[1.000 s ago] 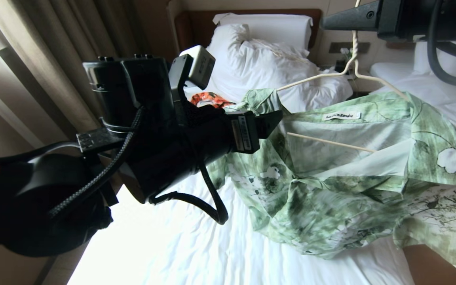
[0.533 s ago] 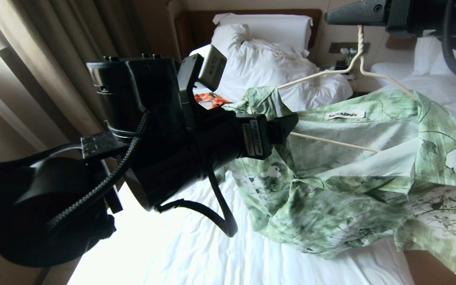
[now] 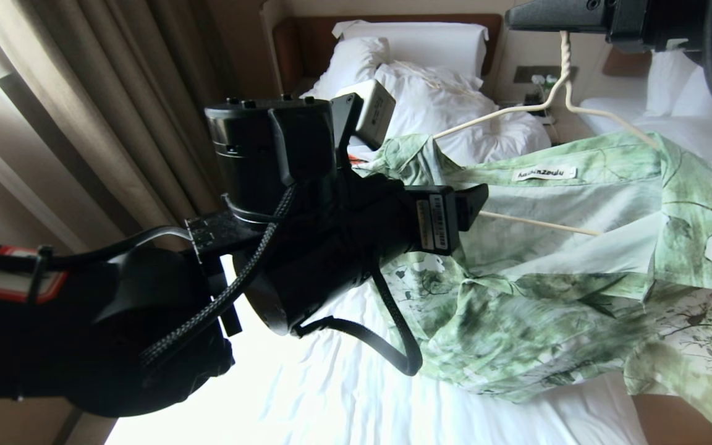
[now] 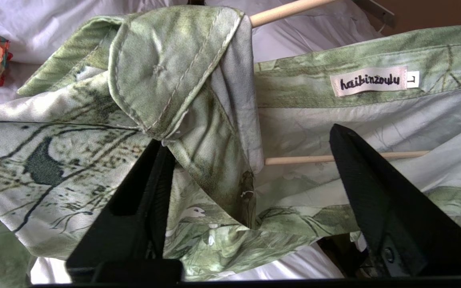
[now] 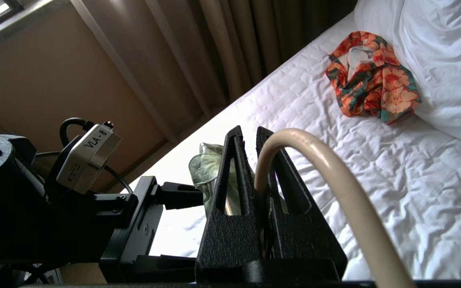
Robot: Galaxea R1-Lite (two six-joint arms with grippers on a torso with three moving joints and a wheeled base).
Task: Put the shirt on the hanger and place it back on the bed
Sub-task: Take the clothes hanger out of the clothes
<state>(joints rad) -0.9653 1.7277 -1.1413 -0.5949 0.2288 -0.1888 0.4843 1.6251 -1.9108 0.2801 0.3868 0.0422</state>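
Upper right of the head view, the right pincer [image 3: 557, 18] has its fingers clamped tight on the hook of the hanger [image 3: 554, 93], and the cream wire drops from there and splays into two sloping arms. The arm behind that pincer is cut off by the top edge of the frame. In the right wrist view the two black fingers [image 5: 230, 192] are pressed together with the cream hook curving up between and past them.

The shirt [image 3: 578, 266] hangs draped across the right half of the head view, its neck label showing, its lower part bunched just above the bed [image 3: 343, 395]; whether the cloth touches the sheet is hard to tell. Its right side runs off the frame edge. One hanger arm disappears into the collar fold at centre, the other under the right shoulder, and the bottom bar shows only as a short cream stretch inside the shirt.

The left pincer [image 4: 250, 168] fills the centre-left of the head view, a big dark mass that hides much of the bed behind it. The left wrist view shows its fingers [image 4: 146, 200] spread apart, one on either side of the hanging collar flap and front edge, with the bar running between them.

An orange floral garment [image 5: 370, 80] lies by the pillow [image 3: 430, 80], nearly hidden behind the left arm in the head view.
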